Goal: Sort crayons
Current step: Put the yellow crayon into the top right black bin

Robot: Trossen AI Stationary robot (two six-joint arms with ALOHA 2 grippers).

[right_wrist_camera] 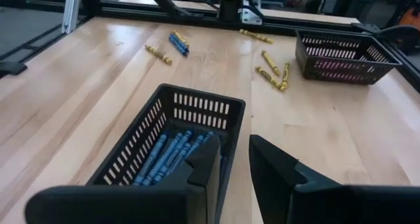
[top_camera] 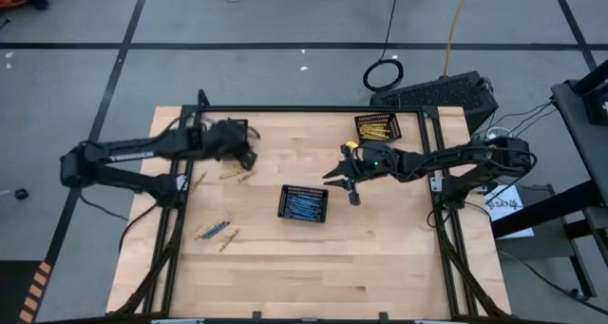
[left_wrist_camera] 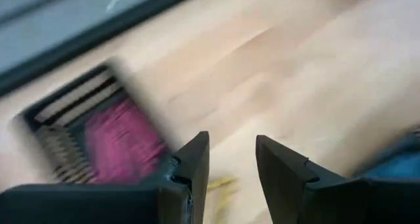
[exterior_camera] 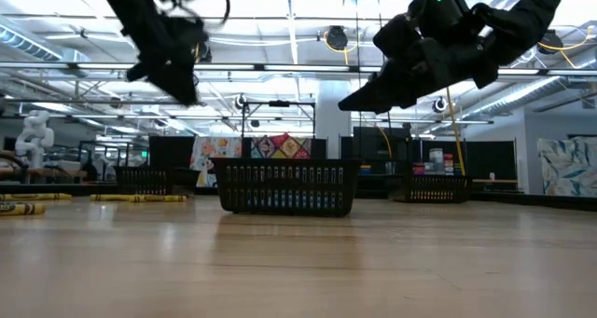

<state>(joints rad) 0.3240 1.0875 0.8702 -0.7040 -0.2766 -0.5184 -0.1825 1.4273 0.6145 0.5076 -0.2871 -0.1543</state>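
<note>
We are hovering the left gripper (left_wrist_camera: 231, 161), fingers parted and empty, near loose yellow crayons (top_camera: 237, 175). Rightward, blue crayons (right_wrist_camera: 172, 154) are filling the middle tray (top_camera: 303, 203); the right gripper (right_wrist_camera: 233, 159), slightly parted and empty, is holding still, clear of its rim.

Four views: high, straight down over the whole table (top_camera: 380, 267); low, level at table-top height, facing the room beyond; left wrist, close above the wood; right wrist, close over the central black tray (right_wrist_camera: 197, 119), which the high and low views share.
</note>
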